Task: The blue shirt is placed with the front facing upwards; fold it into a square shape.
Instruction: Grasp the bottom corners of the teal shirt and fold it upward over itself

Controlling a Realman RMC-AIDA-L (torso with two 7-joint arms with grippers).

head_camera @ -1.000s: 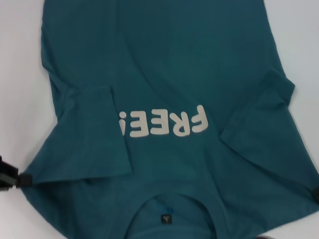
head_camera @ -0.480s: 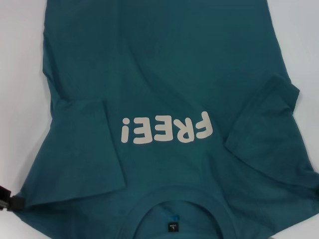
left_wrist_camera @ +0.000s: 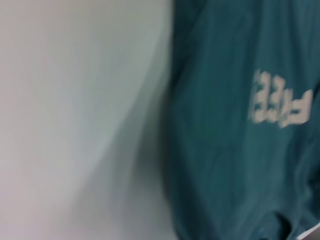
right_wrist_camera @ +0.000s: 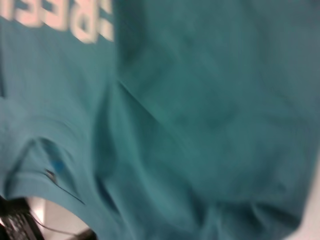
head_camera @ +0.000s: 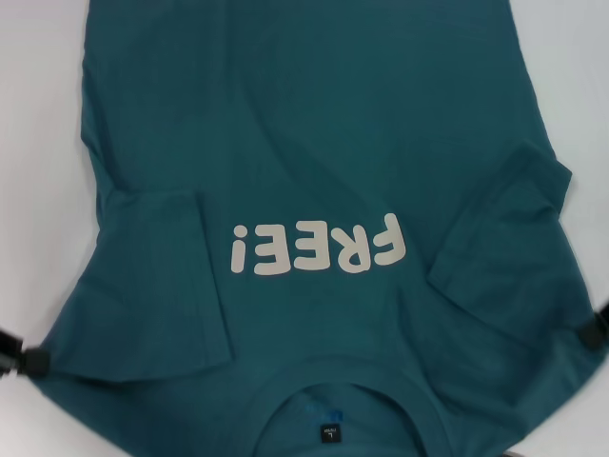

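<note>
Both sleeves of the dark teal-blue cotton T-shirt (head_camera: 314, 143) look folded in, left pincer (head_camera: 29, 362) and right pincer (head_camera: 592, 335) sit at its near shoulder corners on the white tabletop (head_camera: 38, 143), both gripping, so next probably means carrying the collar end toward the far hem.

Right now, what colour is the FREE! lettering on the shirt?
Cream-white lettering on the teal-blue shirt; clearest in the head view.

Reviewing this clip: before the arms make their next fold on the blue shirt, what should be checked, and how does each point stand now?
1. Front faces up: ok, lettering shows on the blue shirt.
2. Both sleeves folded inward over the body: ok.
3. Left gripper at the shoulder edge: ok; gripping.
4. Right gripper at the opposite edge: ok; gripping.
5. Cloth flat: not ok, creases near the sleeves.
</note>
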